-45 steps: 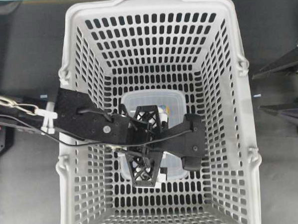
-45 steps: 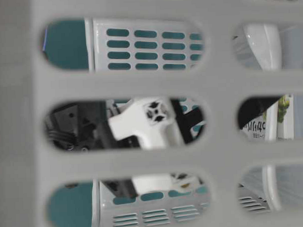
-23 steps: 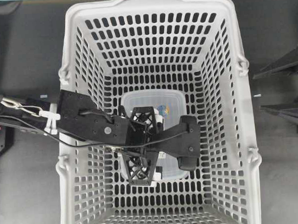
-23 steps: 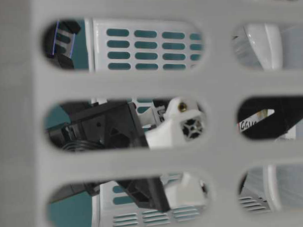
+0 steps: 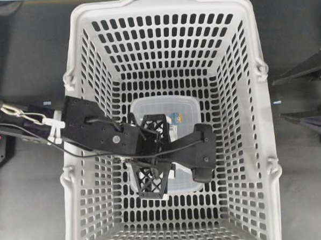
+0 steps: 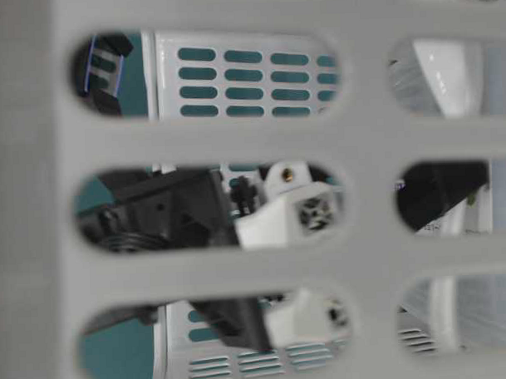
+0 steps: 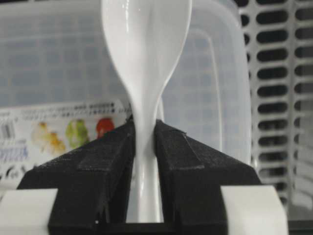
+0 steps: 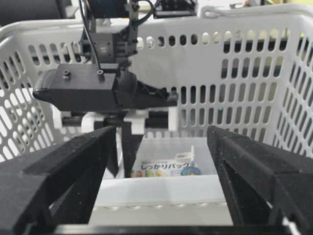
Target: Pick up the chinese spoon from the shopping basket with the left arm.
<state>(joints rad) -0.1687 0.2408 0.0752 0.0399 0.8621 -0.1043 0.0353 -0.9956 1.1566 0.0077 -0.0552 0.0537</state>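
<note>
Left arm (image 5: 102,135) jaws have clamped the chinese spoon (image 7: 145,58) handle (reaching down into the shopping basket (image 5: 268,119)).

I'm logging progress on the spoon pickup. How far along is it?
Done: the left gripper has reached into the basket and its fingers are pressed against both sides of the spoon handle. In hand: the grip itself, low over the lidded container. Left: lifting the spoon out of the basket. The right gripper waits open outside the basket.

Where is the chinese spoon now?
In the left wrist view the chinese spoon stands centre, its handle clamped by the left gripper, above the clear container.
</note>
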